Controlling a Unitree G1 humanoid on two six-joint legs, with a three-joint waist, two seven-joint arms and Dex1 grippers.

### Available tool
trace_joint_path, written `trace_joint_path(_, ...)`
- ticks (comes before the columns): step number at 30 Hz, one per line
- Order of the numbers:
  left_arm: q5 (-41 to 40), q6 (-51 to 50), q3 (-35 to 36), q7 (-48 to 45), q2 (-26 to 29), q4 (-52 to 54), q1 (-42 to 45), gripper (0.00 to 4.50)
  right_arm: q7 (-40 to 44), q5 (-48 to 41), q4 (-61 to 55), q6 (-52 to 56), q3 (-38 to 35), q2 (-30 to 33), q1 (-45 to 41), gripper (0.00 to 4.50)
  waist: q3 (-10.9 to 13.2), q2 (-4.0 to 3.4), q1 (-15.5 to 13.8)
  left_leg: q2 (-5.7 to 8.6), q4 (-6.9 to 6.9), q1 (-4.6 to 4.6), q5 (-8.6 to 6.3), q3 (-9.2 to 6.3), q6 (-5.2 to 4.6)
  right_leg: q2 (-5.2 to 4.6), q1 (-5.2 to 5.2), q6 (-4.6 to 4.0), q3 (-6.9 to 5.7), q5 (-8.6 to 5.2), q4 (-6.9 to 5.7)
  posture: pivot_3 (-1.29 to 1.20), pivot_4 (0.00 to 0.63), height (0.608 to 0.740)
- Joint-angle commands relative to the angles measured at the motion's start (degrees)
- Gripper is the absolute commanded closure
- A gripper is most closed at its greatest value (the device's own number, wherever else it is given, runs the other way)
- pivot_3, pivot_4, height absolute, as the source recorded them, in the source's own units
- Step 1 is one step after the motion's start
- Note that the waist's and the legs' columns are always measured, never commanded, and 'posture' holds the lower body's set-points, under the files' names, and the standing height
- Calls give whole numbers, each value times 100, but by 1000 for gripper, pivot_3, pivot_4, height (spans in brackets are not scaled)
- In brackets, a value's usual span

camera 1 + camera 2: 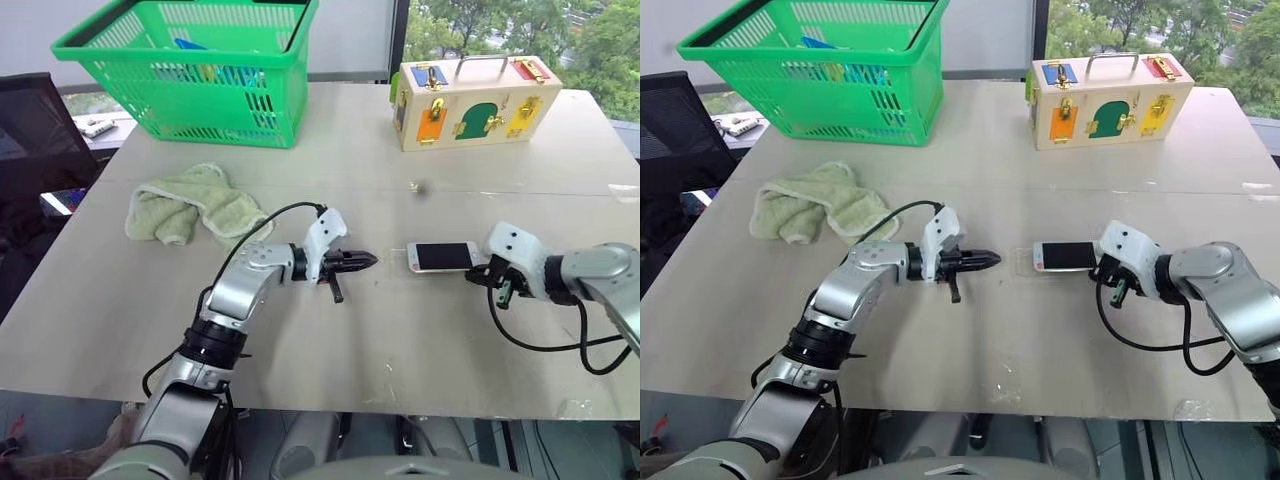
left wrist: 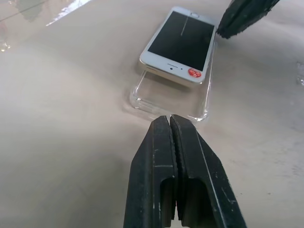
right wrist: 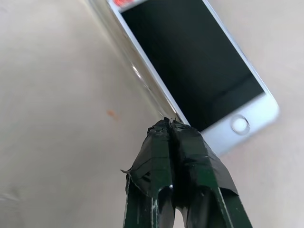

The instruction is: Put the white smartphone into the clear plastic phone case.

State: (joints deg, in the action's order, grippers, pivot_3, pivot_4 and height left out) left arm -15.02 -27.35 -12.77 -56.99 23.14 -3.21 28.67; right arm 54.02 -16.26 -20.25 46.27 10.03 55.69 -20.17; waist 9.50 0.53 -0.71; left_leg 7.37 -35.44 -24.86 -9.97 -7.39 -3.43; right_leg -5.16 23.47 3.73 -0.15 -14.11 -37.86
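Here, phone (image 1: 442, 257) half in its case (image 2: 168, 100), both sets of fingers pressed shut and empty.

The left wrist view shows what the head views barely give: the clear case lying flat on the pale surface (image 1: 400, 340), its glossy rim and empty near end showing, with the phone lying partly over its far end, screen up, a red sticker near its near edge; the right wrist view shows the round home button at the phone's other end; the left fingers (image 2: 171, 124) are closed tight on nothing, pointing level toward the case's open end from just beside it; the right fingers (image 3: 169, 124) are likewise shut with nothing between them, tips at the phone's edge near the home button, the right forearm angled down from the right side.
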Motion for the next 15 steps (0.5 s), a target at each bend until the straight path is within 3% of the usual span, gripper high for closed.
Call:
trace_joint_path(1,-215,52,242,97,-45,341,-78,4464,48,-613,-284,271,-561,-339,-376,4500,0,0,11,0,0,0,0,-1,0,0,0,0,0,0,0,0,150,740)
trace_joint_path(7,-362,41,417,222,-7,551,-257,4464,-737,14,346,191,53,-1117,-1092,4500,-2,3,1,0,-2,4,0,-3,0,1,2,-1,-2,1,-3,0,150,740)
trace_joint_path(15,-461,-60,487,329,88,892,-490,4464,-890,1152,2687,-803,1102,-2033,-2377,4500,-1,1,38,0,0,3,17,10,27,4,10,-3,10,2,-10,0,150,740)
